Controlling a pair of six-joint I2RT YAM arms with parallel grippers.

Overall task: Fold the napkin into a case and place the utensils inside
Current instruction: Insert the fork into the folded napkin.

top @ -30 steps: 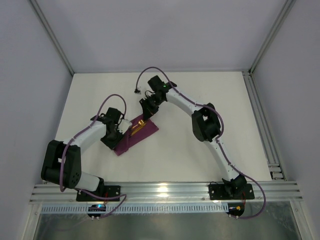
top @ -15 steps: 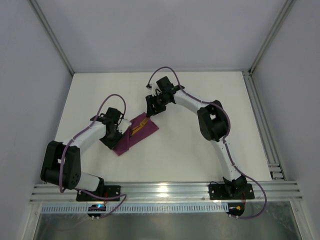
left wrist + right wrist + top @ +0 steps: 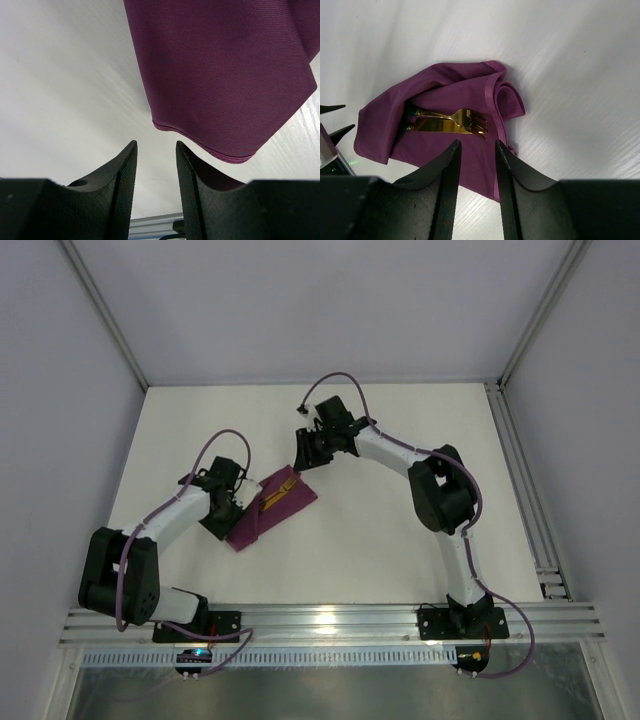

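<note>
1. Where the left arm (image 3: pixel 170 512) leaves its base at the near rail, it doubles back at a dark shoulder block. From there a white forearm stretches up and to the right across the counter (image 3: pixel 400 540). Its wrist ends at the left edge of the napkin (image 3: pixel 264 521).
2. Left jaws: parted by a narrow gap with nothing between them. In the left wrist view the two dark fingers (image 3: pixel 122 180) point at bare counter, and the napkin's hemmed corner lies just ahead and to their right.
3. The napkin lies left of the counter's middle, between the two wrists. It is folded into a narrow slanted pouch, with one corner curled over at its far end.
4. The fork (image 3: pixel 465 118) and knife (image 3: pixel 436 126) lie side by side inside the fold. Their gold heads show at the open end, and the handles run back under the flap into shadow.
5. Right jaws: released, a narrow gap and no grip on anything. They hang over the pouch's far end, and in the right wrist view the fingers (image 3: pixel 447 185) frame the cloth just below the gold heads.
6. The right arm (image 3: pixel 385 448) climbs from its base at the near rail to a dark elbow, then folds back leftward. Its wrist is pitched down toward the napkin's far corner.
</note>
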